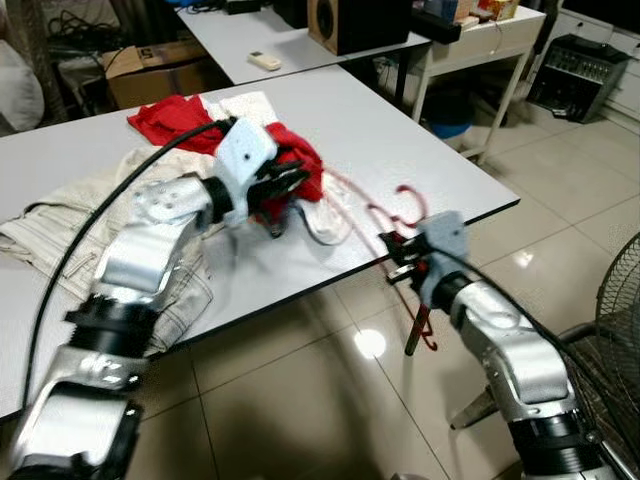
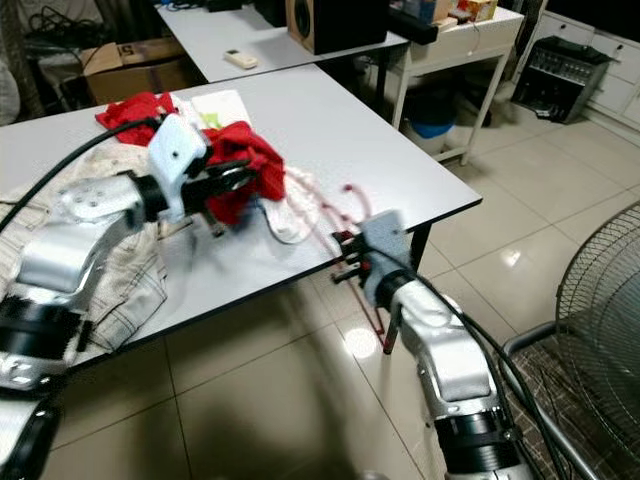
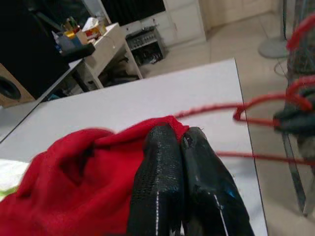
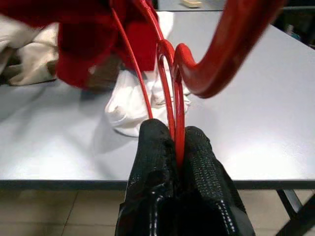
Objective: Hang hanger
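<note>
A red wire hanger (image 1: 392, 218) lies over the table's right front edge, its hook (image 4: 231, 44) curving up. My right gripper (image 1: 398, 256) is shut on the hanger wire (image 4: 176, 123) just off the table edge. A red garment (image 1: 296, 160) lies bunched on the grey table (image 1: 400, 150), partly over the hanger's far end. My left gripper (image 1: 285, 182) is shut on the red garment (image 3: 93, 182), its black fingers (image 3: 162, 162) pressed together in the fabric.
Beige trousers (image 1: 60, 225) and a white cloth (image 1: 325, 215) lie on the table near the garment. A second table with a speaker (image 1: 355, 22) stands behind. A fan cage (image 1: 620, 330) stands at the right on the tiled floor.
</note>
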{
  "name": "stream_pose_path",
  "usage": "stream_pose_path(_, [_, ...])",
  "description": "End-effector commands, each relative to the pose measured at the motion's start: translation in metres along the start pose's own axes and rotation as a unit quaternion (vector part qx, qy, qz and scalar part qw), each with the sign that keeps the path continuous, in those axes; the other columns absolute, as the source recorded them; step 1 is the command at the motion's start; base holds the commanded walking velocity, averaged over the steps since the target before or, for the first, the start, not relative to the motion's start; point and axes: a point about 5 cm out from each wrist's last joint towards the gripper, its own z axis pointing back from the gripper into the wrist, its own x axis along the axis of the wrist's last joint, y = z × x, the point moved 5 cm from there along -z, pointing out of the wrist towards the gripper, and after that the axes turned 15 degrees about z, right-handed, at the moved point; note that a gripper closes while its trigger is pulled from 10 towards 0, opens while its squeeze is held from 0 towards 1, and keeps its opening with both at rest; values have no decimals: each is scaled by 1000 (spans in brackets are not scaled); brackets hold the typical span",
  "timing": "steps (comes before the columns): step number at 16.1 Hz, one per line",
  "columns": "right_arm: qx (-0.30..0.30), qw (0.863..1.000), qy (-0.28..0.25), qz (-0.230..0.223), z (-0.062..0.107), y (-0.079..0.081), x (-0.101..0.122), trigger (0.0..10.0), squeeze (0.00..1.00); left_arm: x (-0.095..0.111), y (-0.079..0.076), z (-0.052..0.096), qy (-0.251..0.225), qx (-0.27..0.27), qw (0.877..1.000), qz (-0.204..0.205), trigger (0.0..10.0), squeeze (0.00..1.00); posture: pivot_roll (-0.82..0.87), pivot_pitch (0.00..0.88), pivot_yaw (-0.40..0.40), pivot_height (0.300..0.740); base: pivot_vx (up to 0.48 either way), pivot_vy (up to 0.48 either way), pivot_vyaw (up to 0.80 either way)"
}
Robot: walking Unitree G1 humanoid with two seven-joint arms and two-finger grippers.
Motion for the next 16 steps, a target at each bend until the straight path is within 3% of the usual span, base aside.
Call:
stream_pose_path(1, [-27, 1000, -1, -5, 3, -16, 3, 10000, 0, 7, -1, 5, -3, -7, 1000, -15, 0, 0, -245, 0, 46, 740, 0, 0, 0])
stream_pose_path(3, [-34, 999, -19, 5, 5, -25, 11, 10000, 0, 19, 11, 8, -27, 26, 999, -29, 0, 0, -242, 0, 41, 740, 0, 0, 0])
stream_pose_path(5, [-31, 997, -66, 22, 6, -33, 40, 10000, 0, 52, 39, 17, -86, 106, 989, -60, 0, 0, -243, 0, 43, 740, 0, 0, 0])
stream_pose_path(7, [-24, 993, -118, 12, 13, -35, 68, 10000, 0, 81, 56, 29, -153, 151, 975, -51, 0, 0, -243, 0, 44, 740, 0, 0, 0])
stream_pose_path(8, [-18, 995, -94, 24, 14, -30, 56, 10000, 0, 74, 61, 30, -132, 161, 977, -44, 0, 0, -243, 0, 47, 740, 0, 0, 0])
stream_pose_path(10, [-8, 999, -23, 46, 16, -16, 18, 10000, 0, 30, 63, 28, -30, 159, 984, -72, 0, 0, -239, 0, 51, 740, 0, 0, 0])
stream_pose_path(12, [-14, 999, -7, 44, 17, -15, 11, 10000, 0, 14, 63, 27, -2, 157, 984, -81, 0, 0, -242, 0, 54, 740, 0, 0, 0])
stream_pose_path(14, [-23, 999, 0, 47, 17, -20, 12, 10000, 0, 11, 61, 24, -2, 143, 986, -81, 0, 0, -244, 0, 60, 740, 0, 0, 0])
stream_pose_path(16, [-40, 996, -29, 68, 15, -33, 28, 10000, 0, 26, 64, 25, -34, 154, 982, -107, 0, 0, -240, 0, 62, 740, 0, 0, 0])
